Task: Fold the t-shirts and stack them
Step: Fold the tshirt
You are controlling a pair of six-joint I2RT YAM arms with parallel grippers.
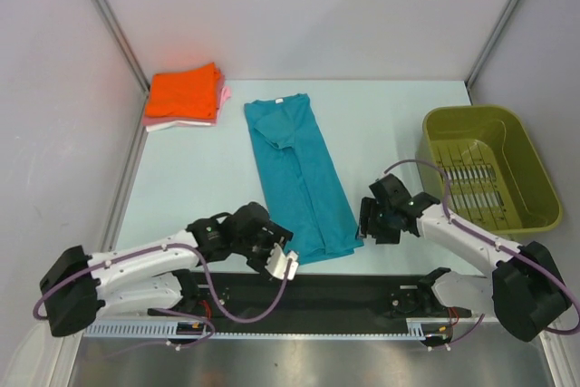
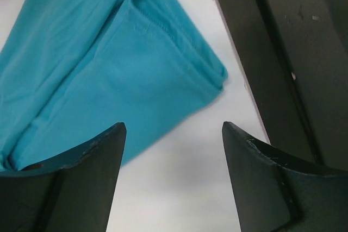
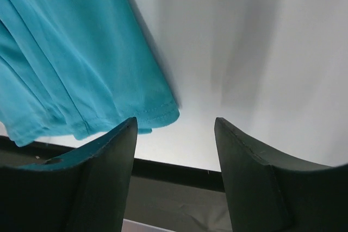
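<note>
The teal shirt [image 1: 299, 178] lies in the middle of the table [image 1: 399, 124], folded lengthwise into a long strip. Its collar points toward the far edge and its hem lies close to the near edge. The stack [image 1: 184, 95] of orange, pink and white shirts sits in the far left corner, and the basket [image 1: 535, 178] stands at the right edge.

The left gripper [image 1: 283, 265] hovers just beside the hem's left corner, jaws wide apart and empty. The right gripper [image 1: 370, 224] sits just beside the hem's right corner, jaws also apart with nothing between them.

The main risk is a miss. In both wrist views the space between the fingers shows mostly bare table, with the cloth off to one side, so closing here would likely grab nothing.

The hem also shows several staggered layers. A shallow pinch could take only the top one, and lifting would then peel the lengthwise fold open. Fingers coming in low could push the soft cloth and bunch it instead of sliding under. If the two corners are gripped unevenly, the cross fold will probably land crooked and stack poorly.
</note>
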